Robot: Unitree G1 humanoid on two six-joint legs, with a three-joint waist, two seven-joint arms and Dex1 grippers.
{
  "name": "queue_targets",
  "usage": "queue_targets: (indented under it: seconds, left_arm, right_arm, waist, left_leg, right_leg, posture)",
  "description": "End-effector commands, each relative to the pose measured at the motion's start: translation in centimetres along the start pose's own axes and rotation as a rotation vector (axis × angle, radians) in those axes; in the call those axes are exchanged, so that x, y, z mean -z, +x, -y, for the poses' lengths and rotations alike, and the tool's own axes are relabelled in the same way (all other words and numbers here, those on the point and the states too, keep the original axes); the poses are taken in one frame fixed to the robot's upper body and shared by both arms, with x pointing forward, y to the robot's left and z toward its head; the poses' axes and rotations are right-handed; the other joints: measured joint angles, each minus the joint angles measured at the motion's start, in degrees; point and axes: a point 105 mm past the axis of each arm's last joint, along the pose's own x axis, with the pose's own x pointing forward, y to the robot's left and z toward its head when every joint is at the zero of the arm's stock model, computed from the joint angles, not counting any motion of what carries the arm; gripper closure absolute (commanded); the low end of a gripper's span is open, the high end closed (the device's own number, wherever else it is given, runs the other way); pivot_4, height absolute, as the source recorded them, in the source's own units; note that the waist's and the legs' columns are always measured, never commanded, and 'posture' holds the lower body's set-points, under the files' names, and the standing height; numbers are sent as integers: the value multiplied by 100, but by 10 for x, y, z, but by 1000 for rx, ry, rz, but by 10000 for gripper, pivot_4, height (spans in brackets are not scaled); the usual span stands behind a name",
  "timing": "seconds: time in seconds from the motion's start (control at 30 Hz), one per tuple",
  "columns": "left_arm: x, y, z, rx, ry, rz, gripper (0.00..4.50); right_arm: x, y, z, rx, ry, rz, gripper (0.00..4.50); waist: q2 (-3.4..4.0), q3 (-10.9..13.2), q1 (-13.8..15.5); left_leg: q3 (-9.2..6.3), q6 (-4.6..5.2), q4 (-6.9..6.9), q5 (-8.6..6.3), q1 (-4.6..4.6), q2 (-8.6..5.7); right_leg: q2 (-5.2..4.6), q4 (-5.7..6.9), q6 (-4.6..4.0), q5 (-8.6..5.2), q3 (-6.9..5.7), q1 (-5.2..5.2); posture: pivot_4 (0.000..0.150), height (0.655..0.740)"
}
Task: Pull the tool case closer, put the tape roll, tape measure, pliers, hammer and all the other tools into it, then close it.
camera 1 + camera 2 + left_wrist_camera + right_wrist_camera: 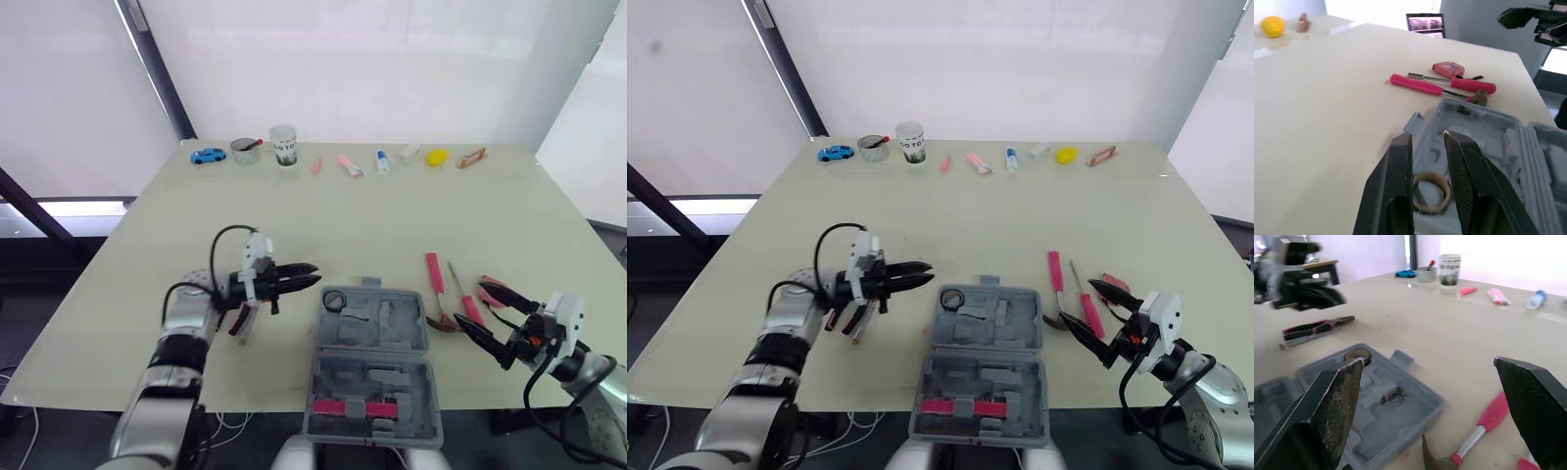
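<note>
At the table's near edge, the eye views show one open case (372, 338) with one tape roll (334, 301) in its corner. The left gripper (312, 277) hovers beside it, near one pliers (240, 323). One hammer (434, 279), one screwdriver (468, 305) and one tape measure (495, 294) lie beside the right gripper (477, 308). The cup's (283, 145) print is partly readable.

Left wrist view: the fingers (1396, 176) are slightly apart, with the roll seen between them.

Right wrist view: the fingers (1337, 396) are spread wide.

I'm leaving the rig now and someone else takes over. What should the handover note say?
Left tool: slightly open, empty, just left of the tape roll.
Right tool: wide open, empty, right of the case.
Case: open, at the near table edge, with the tape roll in its far half.
Pliers: on the table left of the case.
Hammer, screwdriver, tape measure: on the table right of the case.
Done: case near, tape roll in.
Left: the other tools, then close the case.
</note>
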Motion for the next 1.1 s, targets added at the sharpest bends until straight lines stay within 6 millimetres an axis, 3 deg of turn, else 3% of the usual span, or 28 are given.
queue_targets:
  seconds: [0.03, 0.3, 0.47, 0.5, 0.53, 0.57, 0.67, 0.9, 1.1]
  left_arm:
    - [-18, -27, -1, -99, 38, 35, 33780]
    - [17, -103, 19, -340, -54, -97, 33780]
    - [43, -149, 38, -523, -113, -162, 11197]
    - [47, -155, 42, -546, -122, -171, 9621]
    - [50, -163, 46, -578, -135, -177, 2689]
    - [56, -172, 51, -616, -149, -188, 765]
    - [68, -192, 65, -691, -185, -214, 765]
    - [70, -198, 77, -710, -208, -218, 765]
    - [54, -171, 65, -613, -152, -178, 765]
  right_arm:
    - [-4, -13, 15, 100, -32, 7, 0]
    - [14, -50, 30, 279, 15, -50, 0]
    - [19, -74, 26, 360, 37, -75, 0]
    - [20, -77, 26, 372, 42, -78, 0]
    - [21, -82, 25, 390, 48, -81, 0]
    - [23, -87, 23, 409, 54, -88, 0]
    - [28, -102, 18, 450, 63, -116, 0]
    - [35, -127, 14, 518, 66, -167, 0]
    - [41, -120, 26, 559, -41, -245, 0]
  waist:
    - [1, 1, 13]
    - [7, 0, 13]
    - [11, -3, 15]
    - [12, -4, 19]
    - [12, -4, 22]
    - [13, -4, 23]
    - [15, -8, 22]
    - [24, -27, 23]
    - [30, -32, 14]
  left_leg:
    - [0, 0, 0, 0, 0, 1]
    - [8, -1, -7, 0, 6, 4]
    - [9, -2, -13, -1, 9, 8]
    - [10, -2, -13, -1, 9, 8]
    - [9, -3, -14, -2, 8, 9]
    - [9, -3, -15, -2, 8, 10]
    - [10, -7, -18, -4, 8, 11]
    - [12, -28, -48, -16, 6, 11]
    - [19, -18, -74, -10, 6, 11]
  right_leg:
    - [0, -1, 0, 0, -1, 0]
    - [-11, -7, -3, -2, 5, 0]
    - [-58, -12, -29, -14, 23, 0]
    - [-59, -12, -30, -14, 23, 0]
    - [-61, -13, -31, -15, 22, -1]
    - [-65, -15, -34, -16, 21, -1]
    - [-77, -21, -36, -17, 23, -4]
    - [-92, -43, -37, -17, 21, -10]
    - [-92, -56, -45, -21, 18, -21]
  posture:
    - [1500, 7400]
    - [1500, 7400]
    - [1500, 7400]
    - [1500, 7400]
    - [1500, 7400]
    - [1500, 7400]
    - [1500, 7400]
    - [1500, 7400]
    - [1500, 7400]
